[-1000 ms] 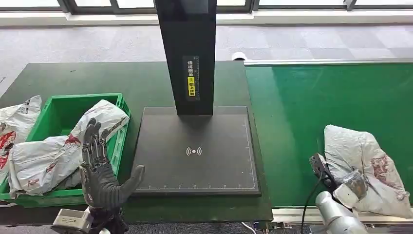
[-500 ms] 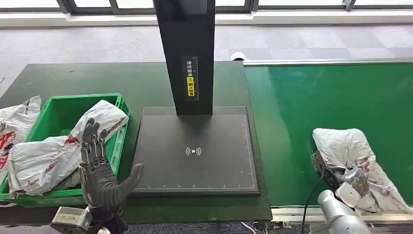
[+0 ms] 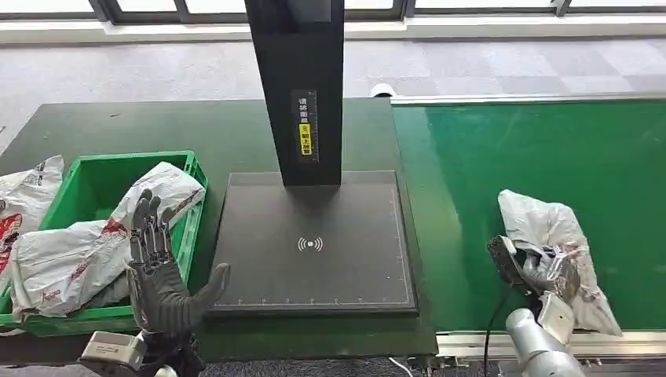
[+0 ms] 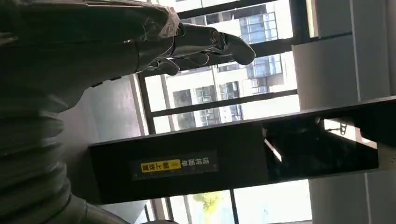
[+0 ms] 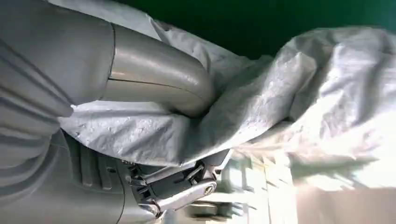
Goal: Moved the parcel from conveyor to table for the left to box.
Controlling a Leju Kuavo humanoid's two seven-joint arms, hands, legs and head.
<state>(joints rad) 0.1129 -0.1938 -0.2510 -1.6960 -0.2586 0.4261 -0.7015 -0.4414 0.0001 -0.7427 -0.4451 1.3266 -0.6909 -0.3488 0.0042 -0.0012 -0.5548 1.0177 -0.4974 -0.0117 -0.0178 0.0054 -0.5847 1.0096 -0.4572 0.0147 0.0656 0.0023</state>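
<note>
A crumpled white parcel (image 3: 550,236) with red print is being lifted off the green conveyor belt (image 3: 503,149) at the right. My right hand (image 3: 546,271) grips its near edge; in the right wrist view the thumb (image 5: 154,79) presses into the white wrapping (image 5: 289,98), with the fingers tucked under it. My left hand (image 3: 161,271) is raised by the near edge of the dark table (image 3: 196,129), palm up, fingers (image 4: 210,42) spread, holding nothing. It hovers beside the green box (image 3: 188,228), which holds white parcels (image 3: 94,243).
A black scanner plate (image 3: 314,243) with a tall black post (image 3: 294,86) stands at the table's middle, between box and belt. Another white parcel (image 3: 23,196) lies on the table to the left of the box.
The right hand has closed on the parcel and lifted it leftward off the belt, bunching it up. The left hand has stayed put.
</note>
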